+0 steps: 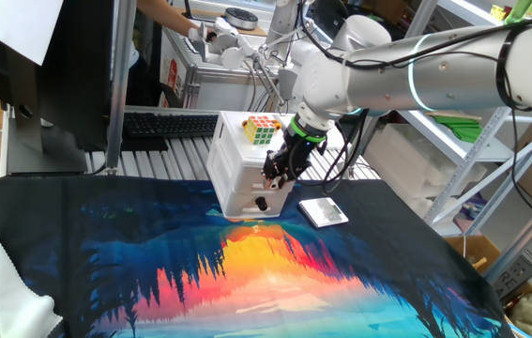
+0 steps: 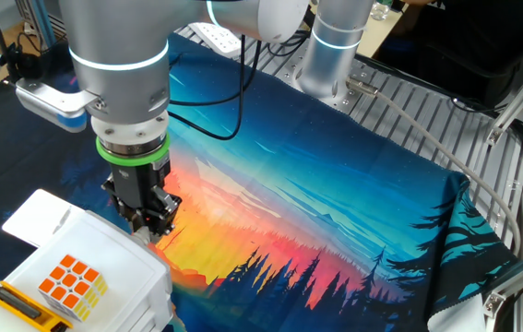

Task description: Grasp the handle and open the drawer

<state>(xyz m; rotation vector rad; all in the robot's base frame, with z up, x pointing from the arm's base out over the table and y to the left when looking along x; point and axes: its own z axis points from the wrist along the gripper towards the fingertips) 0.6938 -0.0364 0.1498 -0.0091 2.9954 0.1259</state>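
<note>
mat [image 1: 275, 272]: a printed cloth of blue forest and orange sunset lies nearest the camera in one fixed view and covers the bench.
cabinet [image 1: 242, 174]: small white two-drawer box standing at the far edge of the mat, its front turned toward the sunset print.
cube [image 1: 260, 130]: a colour puzzle cube rests on the cabinet's top; in the other fixed view it sits beside a yellow-and-black bar.
drawer [image 1: 247, 174]: the upper white drawer of the cabinet; it looks shut or nearly so, though the claw hides much of its front.
handle: the white pull is hidden behind the claw in both views, so i cannot tell its exact spot.
black knob [image 1: 262, 203]: on the lower drawer front, just below the claw.
claw [image 1: 279, 175]: pointing down at the upper drawer front, jaws drawn close together; whether they pinch the pull cannot be told.
arm [image 1: 406, 80]: white, reaching in from the right.
white object [image 1: 323, 212]: flat on the mat, near the cabinet.
</note>
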